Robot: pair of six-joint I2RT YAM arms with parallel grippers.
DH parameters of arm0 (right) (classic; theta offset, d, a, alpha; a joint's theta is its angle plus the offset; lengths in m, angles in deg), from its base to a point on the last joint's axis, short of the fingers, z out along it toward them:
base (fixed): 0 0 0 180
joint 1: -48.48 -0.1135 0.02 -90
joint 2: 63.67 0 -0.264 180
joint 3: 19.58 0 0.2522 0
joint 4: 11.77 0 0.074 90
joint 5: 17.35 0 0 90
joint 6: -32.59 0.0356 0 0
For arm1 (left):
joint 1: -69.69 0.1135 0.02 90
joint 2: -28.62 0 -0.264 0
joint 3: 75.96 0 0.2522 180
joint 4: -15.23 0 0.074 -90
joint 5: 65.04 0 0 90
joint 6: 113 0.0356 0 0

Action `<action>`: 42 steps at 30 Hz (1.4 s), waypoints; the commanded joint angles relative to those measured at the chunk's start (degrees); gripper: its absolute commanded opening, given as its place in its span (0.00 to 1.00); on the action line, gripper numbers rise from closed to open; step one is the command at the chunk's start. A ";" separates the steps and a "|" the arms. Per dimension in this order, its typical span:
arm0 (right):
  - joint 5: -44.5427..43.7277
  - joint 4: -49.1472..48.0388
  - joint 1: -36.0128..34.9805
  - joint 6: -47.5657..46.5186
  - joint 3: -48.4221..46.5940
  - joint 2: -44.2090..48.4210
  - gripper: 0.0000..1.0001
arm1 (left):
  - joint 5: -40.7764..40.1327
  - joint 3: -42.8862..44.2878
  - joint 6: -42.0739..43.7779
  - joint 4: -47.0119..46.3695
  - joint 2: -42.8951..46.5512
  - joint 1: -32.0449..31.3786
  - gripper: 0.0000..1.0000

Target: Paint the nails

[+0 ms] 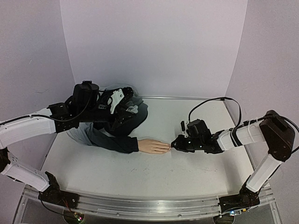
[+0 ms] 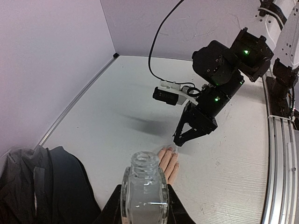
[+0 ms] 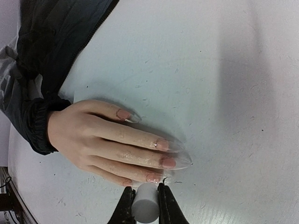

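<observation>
The nails [image 3: 164, 145], long, pink at the base and clear at the tips, sit on a pale flesh-coloured mannequin hand [image 3: 88, 140] lying palm down near the middle of the table, its fingers towards the right arm. Five nails show in the right wrist view, the thumb's included; from above they are too small to make out. The dark navy-and-grey jacket sleeve [image 1: 114, 140] runs back under the left arm, its bundled far end partly covered. The right gripper [image 3: 145, 198] is clamped on a short white cylinder [image 3: 145, 207], cut off by the frame edge, just beside the lowest finger's nail; a thin dark tip shows there, contact unclear. The left gripper [image 2: 145, 212], mostly out of frame, is clamped on a small clear glass bottle [image 2: 145, 186] with an open neck. The white table [image 1: 196, 172] is scuffed and speckled; pale lilac walls [image 1: 154, 46] enclose it.
</observation>
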 commanded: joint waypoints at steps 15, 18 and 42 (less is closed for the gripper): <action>0.40 -1.55 -0.40 0.33 -1.21 -2.33 0.00 | 0.51 2.46 -0.49 -1.35 1.46 -0.16 0.00; -0.73 -1.07 -0.38 0.57 -1.15 -1.99 0.00 | 0.50 2.44 -0.47 -1.36 1.43 -0.18 0.00; -0.31 -0.66 -0.63 0.40 -1.72 -0.31 0.00 | 0.59 2.47 -0.44 -1.38 1.63 -0.27 0.00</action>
